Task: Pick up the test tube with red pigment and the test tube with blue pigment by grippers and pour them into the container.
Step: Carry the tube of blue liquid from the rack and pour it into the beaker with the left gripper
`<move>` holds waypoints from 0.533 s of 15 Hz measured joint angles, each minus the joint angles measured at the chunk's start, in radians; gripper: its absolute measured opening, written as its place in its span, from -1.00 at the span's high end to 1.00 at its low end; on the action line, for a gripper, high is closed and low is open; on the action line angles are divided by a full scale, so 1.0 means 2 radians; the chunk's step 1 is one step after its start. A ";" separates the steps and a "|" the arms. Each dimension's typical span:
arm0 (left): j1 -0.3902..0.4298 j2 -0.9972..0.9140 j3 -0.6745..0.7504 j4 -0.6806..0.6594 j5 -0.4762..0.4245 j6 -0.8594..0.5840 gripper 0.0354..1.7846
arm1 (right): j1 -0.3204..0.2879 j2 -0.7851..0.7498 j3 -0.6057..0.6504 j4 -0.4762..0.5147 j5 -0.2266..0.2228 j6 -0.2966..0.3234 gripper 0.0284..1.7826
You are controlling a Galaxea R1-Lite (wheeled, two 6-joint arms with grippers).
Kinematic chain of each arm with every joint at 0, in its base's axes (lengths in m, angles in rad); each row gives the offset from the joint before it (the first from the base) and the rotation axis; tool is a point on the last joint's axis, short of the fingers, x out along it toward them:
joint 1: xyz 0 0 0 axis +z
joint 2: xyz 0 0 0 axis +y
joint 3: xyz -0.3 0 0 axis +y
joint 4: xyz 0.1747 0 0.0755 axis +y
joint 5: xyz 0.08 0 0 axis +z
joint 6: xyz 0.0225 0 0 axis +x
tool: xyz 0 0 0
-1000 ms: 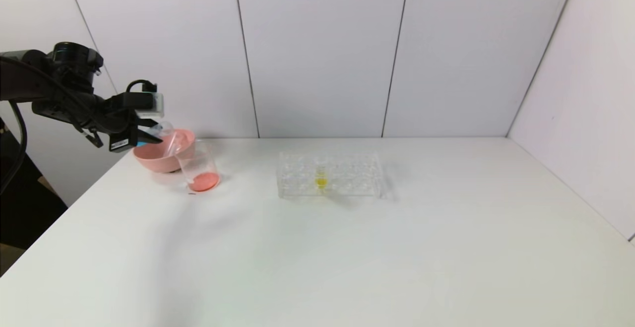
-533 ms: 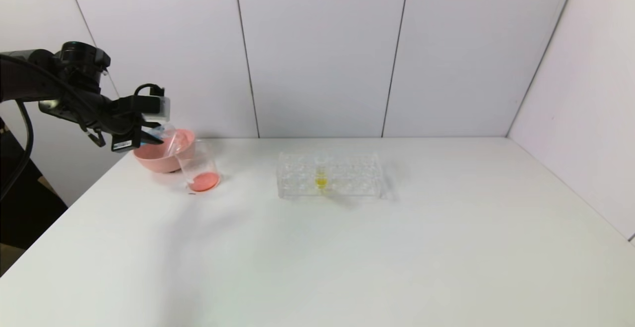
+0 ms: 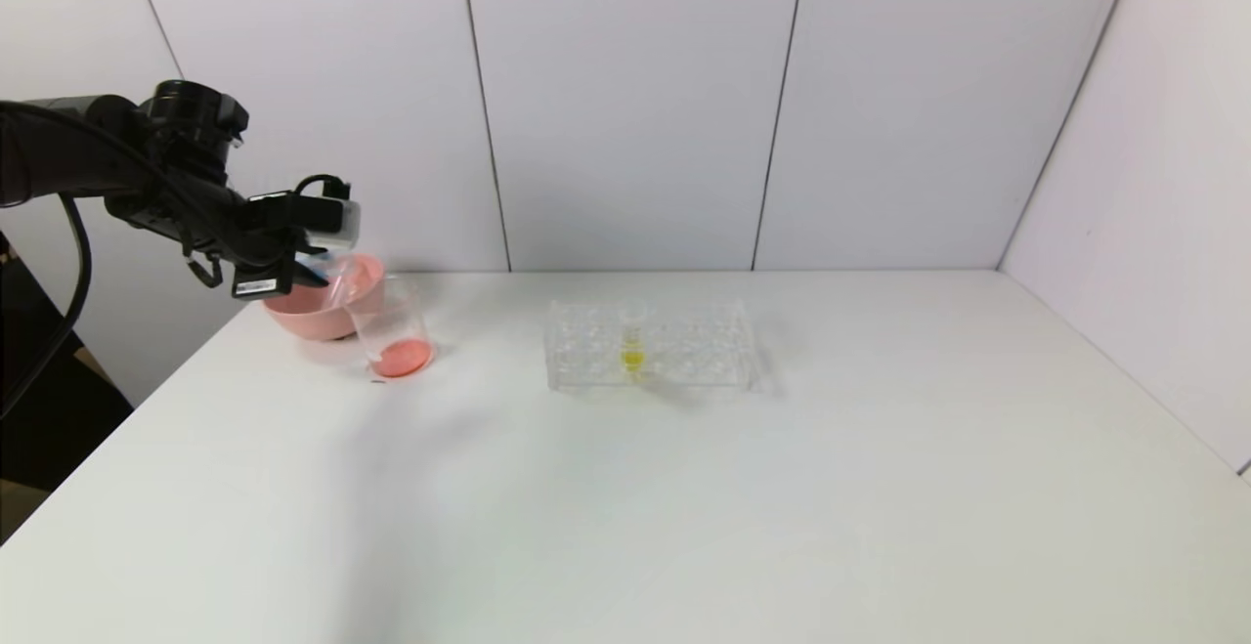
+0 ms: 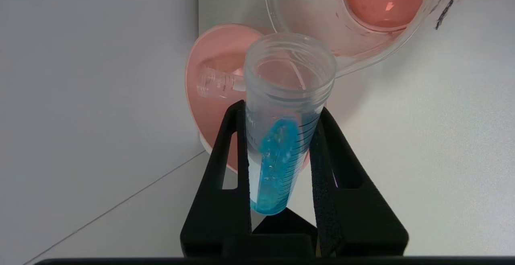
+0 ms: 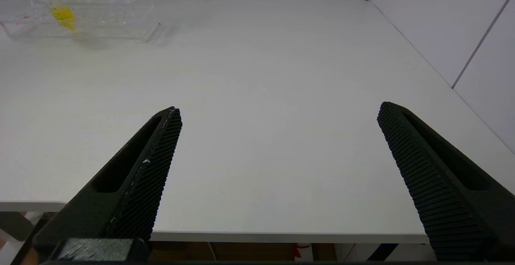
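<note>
Blue-pigment test tube (image 4: pixel 281 144) sits clenched in your left hand (image 3: pixel 311 268), tilted, its open mouth aimed toward the container (image 3: pixel 391 326) at about ten o'clock on the surface (image 3: pixel 684 488). Blue liquid clings along the tube's lower wall. Orange-red liquid pools in the container's bottom, and an empty tube (image 4: pixel 219 83) lies in the pink bowl (image 3: pixel 303 317) just behind it. Your right hand (image 5: pixel 277 176) hangs released, fingers spread wide, over the surface's near right edge.

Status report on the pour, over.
Left gripper shut on blue test tube, tilted near the beaker. Blue not yet poured; beaker holds red liquid. Right gripper open, parked by table edge. Nothing in the way.
</note>
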 joint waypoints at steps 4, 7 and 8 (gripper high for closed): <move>-0.007 0.001 0.000 0.000 0.020 0.000 0.53 | 0.000 0.000 0.000 0.000 0.000 0.000 -0.99; -0.013 0.001 0.000 0.001 0.047 0.000 0.53 | 0.000 0.000 0.000 0.000 0.000 0.000 -0.99; -0.015 0.002 0.000 0.001 0.055 0.001 0.53 | 0.000 0.000 0.000 0.000 0.000 0.000 -0.99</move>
